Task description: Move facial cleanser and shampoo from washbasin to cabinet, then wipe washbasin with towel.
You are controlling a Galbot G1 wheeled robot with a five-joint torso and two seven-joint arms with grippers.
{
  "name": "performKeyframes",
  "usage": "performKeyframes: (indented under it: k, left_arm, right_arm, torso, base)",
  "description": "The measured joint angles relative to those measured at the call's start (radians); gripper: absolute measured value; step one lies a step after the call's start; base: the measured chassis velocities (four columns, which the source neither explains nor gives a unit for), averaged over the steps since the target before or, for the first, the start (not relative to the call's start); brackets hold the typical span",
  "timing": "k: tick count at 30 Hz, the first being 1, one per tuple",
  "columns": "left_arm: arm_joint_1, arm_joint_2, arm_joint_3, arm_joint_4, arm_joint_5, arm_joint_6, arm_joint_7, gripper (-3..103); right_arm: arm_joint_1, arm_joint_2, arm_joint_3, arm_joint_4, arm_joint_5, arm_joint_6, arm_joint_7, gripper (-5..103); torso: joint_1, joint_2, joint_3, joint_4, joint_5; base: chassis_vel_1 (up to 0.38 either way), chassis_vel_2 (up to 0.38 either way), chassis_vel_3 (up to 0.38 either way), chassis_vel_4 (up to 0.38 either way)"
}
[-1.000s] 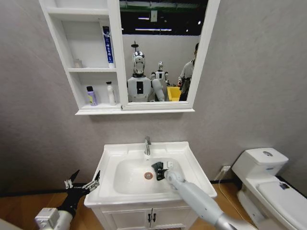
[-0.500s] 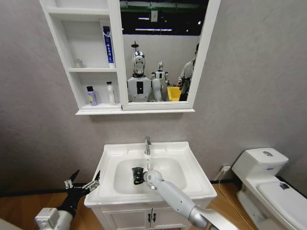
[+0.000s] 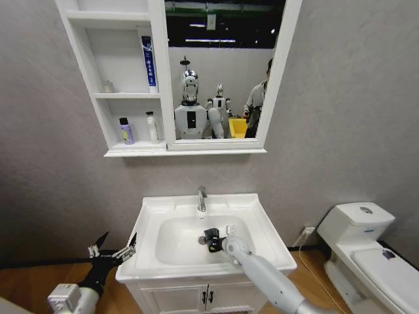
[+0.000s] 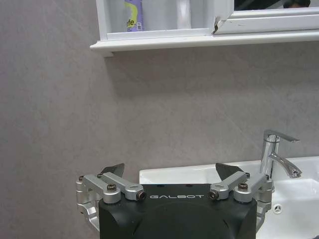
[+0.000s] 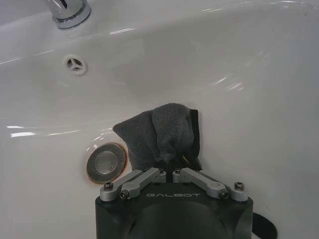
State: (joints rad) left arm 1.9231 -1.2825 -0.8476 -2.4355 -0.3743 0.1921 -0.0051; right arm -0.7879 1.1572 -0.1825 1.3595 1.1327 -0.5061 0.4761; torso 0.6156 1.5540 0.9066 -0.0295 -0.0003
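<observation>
The white washbasin (image 3: 258, 222) stands in the middle, with its chrome tap (image 3: 201, 198) at the back. My right gripper (image 3: 212, 241) reaches into the bowl and is shut on the dark grey towel (image 5: 158, 133), pressed to the bowl beside the orange-ringed drain (image 5: 105, 163). The cabinet (image 3: 98, 98) hangs above on the left. A purple bottle (image 3: 125, 131) and a white bottle (image 3: 151, 127) stand on its lowest shelf, a blue tube (image 3: 148, 61) one shelf higher. Which is the facial cleanser or shampoo I cannot tell. My left gripper (image 3: 112, 251) waits open, left of the basin.
A white toilet (image 3: 363, 252) stands at the right. Under the basin is a low white vanity (image 3: 207, 298) with two doors. The mirror panel (image 3: 216, 72) reflects the robot and a person behind. A grey wall backs everything.
My right gripper swept the towel left across the bowl past the drain, then back right to just right of the drain. The left arm has not moved.
</observation>
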Motion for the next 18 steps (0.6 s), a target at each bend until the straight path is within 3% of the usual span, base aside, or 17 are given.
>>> performKeyframes:
  k: [4, 6, 7, 8, 11, 14, 18]
  left_arm:
    - [0.000, 0.000, 0.000, 0.000, 0.000, 0.000, 0.000, 100]
    - [0.000, 0.000, 0.000, 0.000, 0.000, 0.000, 0.000, 100]
    - [0.000, 0.000, 0.000, 0.000, 0.000, 0.000, 0.000, 100]
    - [0.000, 0.000, 0.000, 0.000, 0.000, 0.000, 0.000, 100]
    - [0.000, 0.000, 0.000, 0.000, 0.000, 0.000, 0.000, 100]
    - [0.000, 0.000, 0.000, 0.000, 0.000, 0.000, 0.000, 100]
    - [0.000, 0.000, 0.000, 0.000, 0.000, 0.000, 0.000, 100]
  right_arm:
    - [0.004, 0.032, -0.016, -0.012, 0.013, 0.000, -0.007, 1]
    - [0.026, 0.117, -0.032, -0.054, 0.076, 0.008, -0.001, 1]
    - [0.026, 0.117, -0.032, -0.054, 0.076, 0.008, -0.001, 1]
    - [0.046, 0.169, -0.038, -0.079, 0.116, 0.012, 0.006, 1]
    - [0.081, 0.230, -0.044, -0.122, 0.143, 0.019, 0.010, 1]
    - [0.084, 0.247, -0.038, -0.126, 0.162, 0.014, 0.039, 1]
    - [0.050, 0.193, -0.018, -0.092, 0.112, 0.005, 0.051, 1]
  torso:
    - [0.000, 0.000, 0.000, -0.0003, -0.0004]
    - [0.000, 0.000, 0.000, 0.0008, 0.0005]
    - [0.000, 0.000, 0.000, 0.0008, 0.0005]
    - [0.000, 0.000, 0.000, 0.0010, 0.0004]
    - [0.000, 0.000, 0.000, 0.0010, 0.0001]
    - [0.000, 0.000, 0.000, 0.0012, 0.0005]
    - [0.000, 0.000, 0.000, 0.0004, 0.0003]
  base:
    - [0.000, 0.000, 0.000, 0.000]
    - [0.000, 0.000, 0.000, 0.000]
    - [0.000, 0.000, 0.000, 0.000]
    - [0.000, 0.000, 0.000, 0.000]
    - [0.000, 0.000, 0.000, 0.000]
    - [0.000, 0.000, 0.000, 0.000]
    - [0.000, 0.000, 0.000, 0.000]
